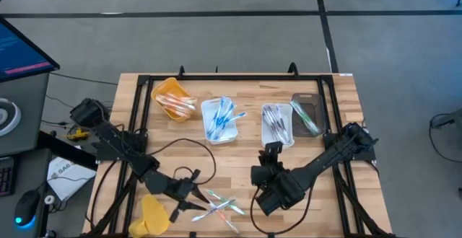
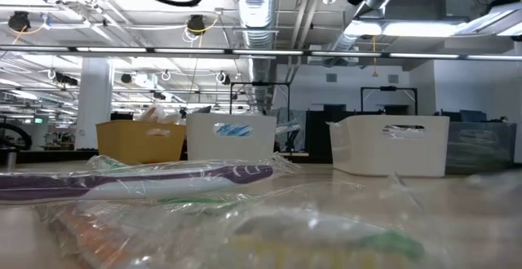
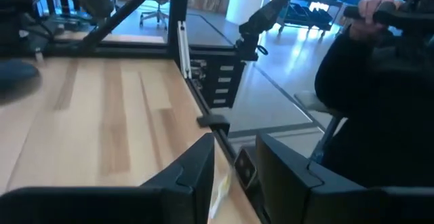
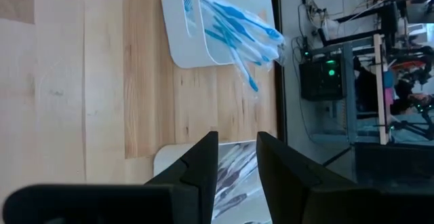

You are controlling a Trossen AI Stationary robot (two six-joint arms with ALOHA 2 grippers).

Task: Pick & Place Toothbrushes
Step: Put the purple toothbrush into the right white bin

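1. The left claw (image 1: 193,195) is well above the near part of the wooden table (image 1: 245,162), at the edge of a loose pile of wrapped toothbrushes (image 1: 222,208). In its wrist view the two dark fingers (image 3: 196,176) stand a narrow gap apart with something pale and wrapped between them; it looks like a toothbrush, though the view is too poor to be sure it is gripped.
2. The right claw (image 1: 272,151) hangs just in front of the white tray of grey toothbrushes (image 1: 277,125). Its fingers (image 4: 203,163) are slightly apart with nothing between them, and that tray shows beyond the tips.
3. Four trays stand in a row across the far half of the table: a yellow tray (image 1: 173,99) with orange brushes, a white tray (image 1: 220,119) with blue ones, the white tray with grey ones, and a dark tray (image 1: 306,114) with green ones.
4. From table height, a purple-handled toothbrush (image 2: 139,179) in clear wrap lies close to the camera, with the trays behind it.
5. A yellow thing (image 1: 153,214) lies at the near edge, just beside the left arm.
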